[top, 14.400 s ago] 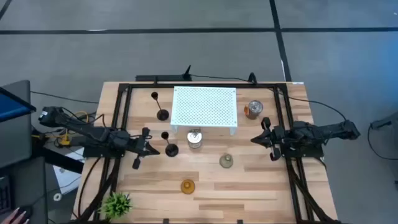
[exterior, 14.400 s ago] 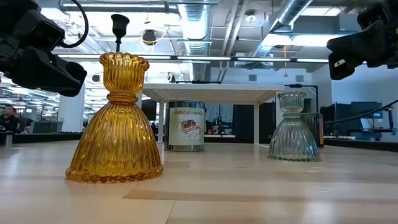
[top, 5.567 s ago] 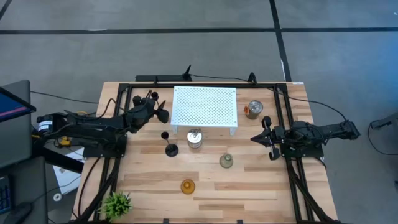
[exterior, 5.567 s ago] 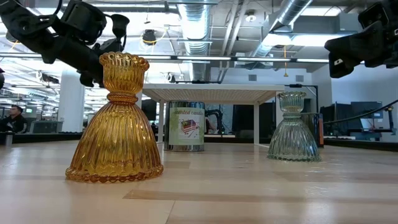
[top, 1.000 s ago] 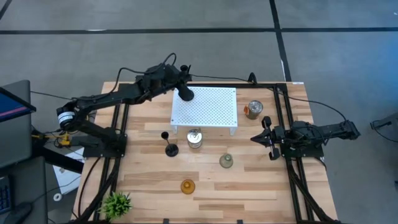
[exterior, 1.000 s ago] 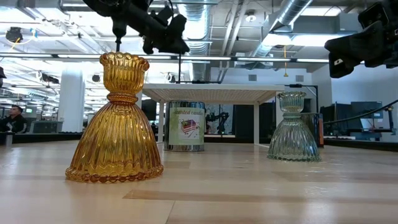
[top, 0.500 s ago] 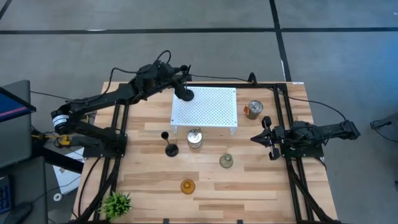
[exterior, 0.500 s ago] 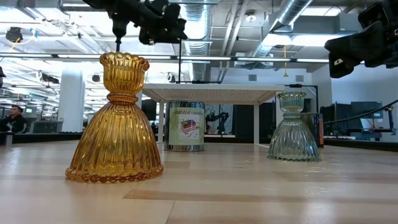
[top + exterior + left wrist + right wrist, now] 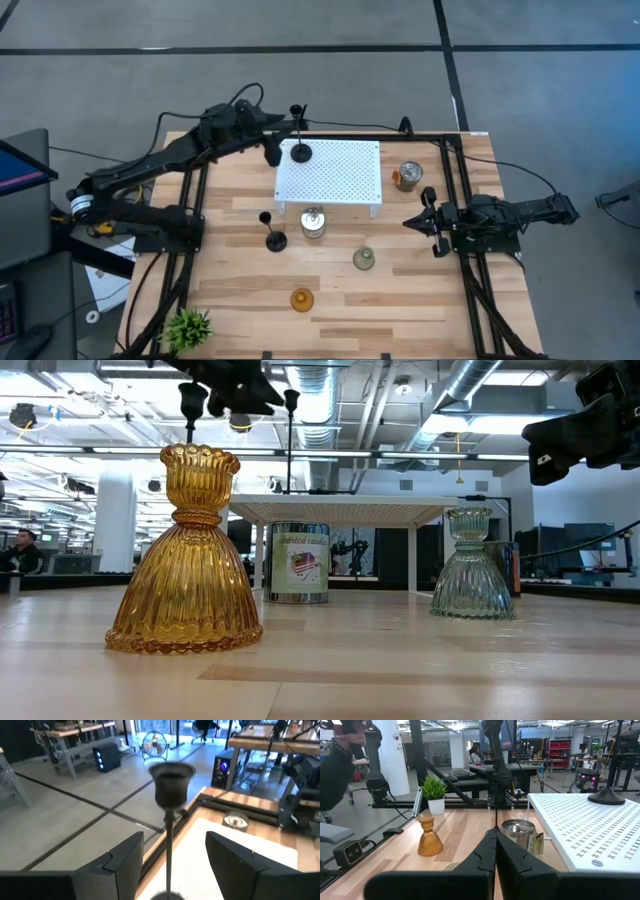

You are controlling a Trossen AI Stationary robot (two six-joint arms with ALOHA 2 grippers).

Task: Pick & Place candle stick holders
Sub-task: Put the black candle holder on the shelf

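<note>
On the white perforated riser (image 9: 330,172) at the far side of the desk (image 9: 230,290), one black candle stick holder (image 9: 299,150) stands upright on its round disc base, near the riser's far left corner. The left gripper (image 9: 272,152) is just beside it, on the left, with its jaws wide apart and nothing between them; in the left wrist view the slim stem and the cup of the holder (image 9: 171,782) rise in the gap between the two dark fingers (image 9: 120,860), apart from both. So I judge this holder is placed and free. The second black candle stick holder (image 9: 273,238) stands on the desk in front of the riser, next to a small tin can (image 9: 314,225). The pale-green glass holder (image 9: 364,260) is a little more to the right, and the amber glass holder (image 9: 301,299) is nearest the front edge. The right gripper (image 9: 425,222) waits over the right side of the desk, its fingers pressed together and holding nothing. The black holders look stiff and light but top-heavy, so I would take the stem low, close above the base. The glass ones seem heavier, smooth and breakable; the narrow ribbed waist is probably the best place to hold.
</note>
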